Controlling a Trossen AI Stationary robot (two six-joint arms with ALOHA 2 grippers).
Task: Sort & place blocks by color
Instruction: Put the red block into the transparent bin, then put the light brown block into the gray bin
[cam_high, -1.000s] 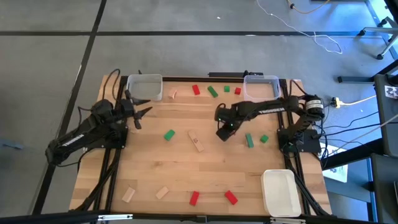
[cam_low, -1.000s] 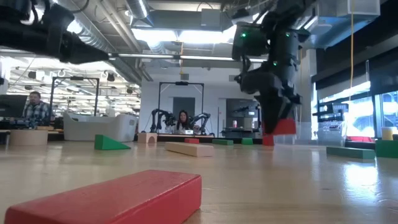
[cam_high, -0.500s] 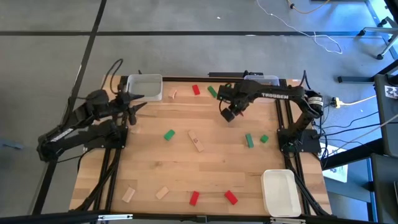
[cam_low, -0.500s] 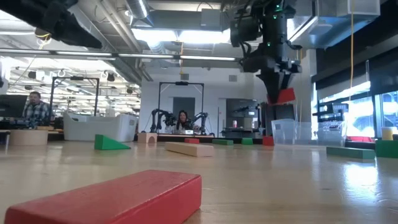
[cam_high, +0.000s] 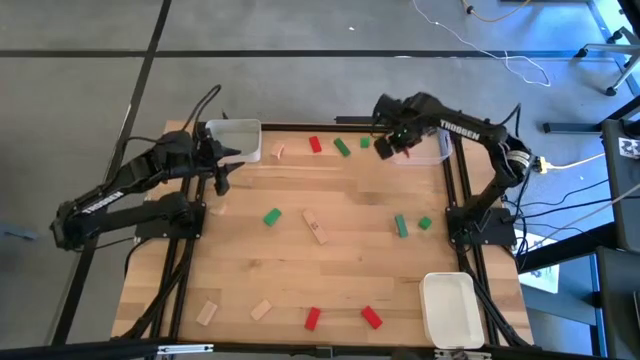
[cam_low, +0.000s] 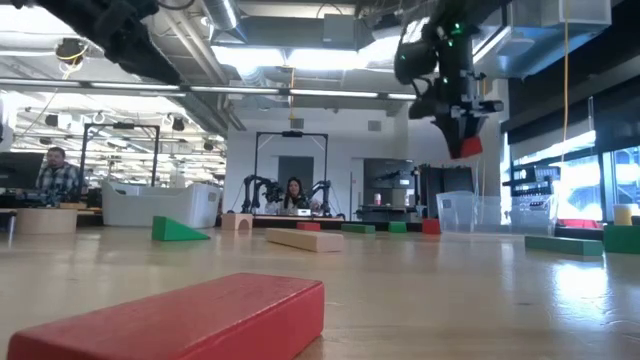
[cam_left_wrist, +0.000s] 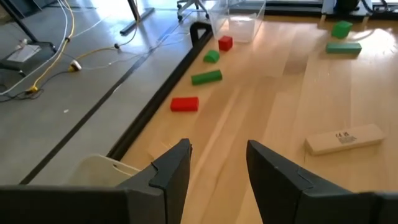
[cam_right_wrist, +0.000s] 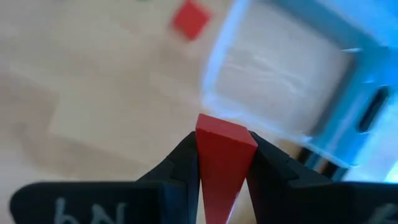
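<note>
I had a red block (cam_right_wrist: 222, 158) clamped between the right gripper (cam_high: 392, 143) fingers, wedge-on in the right wrist view, raised well off the table (cam_high: 330, 270) near its far right corner beside the clear bin (cam_high: 428, 140). The low view (cam_low: 466, 147) showed the block high in the air; from the high view I could barely make it out under the gripper. The right wrist view also caught a loose red block (cam_right_wrist: 190, 18) on the wood just beside the bin wall, blurred.

The other blocks lay scattered: red (cam_high: 315, 145) and green (cam_high: 342, 148) ones along the far edge, a green one (cam_high: 272, 216) and a tan one (cam_high: 316, 229) mid-table, two greens (cam_high: 401, 226) toward the right edge, reds (cam_high: 312, 318) and tans (cam_high: 207, 313) along the near edge. A white tray (cam_high: 449, 308) sat at the near right corner.

The left gripper (cam_high: 217, 172) hovered by the far left corner next to a second bin (cam_high: 233, 140), its fingers (cam_left_wrist: 171, 171) spread apart and holding nothing; its wrist view showed that.

The low view showed a lab room with seated people (cam_low: 296, 194) far behind. A near red block (cam_low: 190, 315) was cut off at that frame's bottom.
</note>
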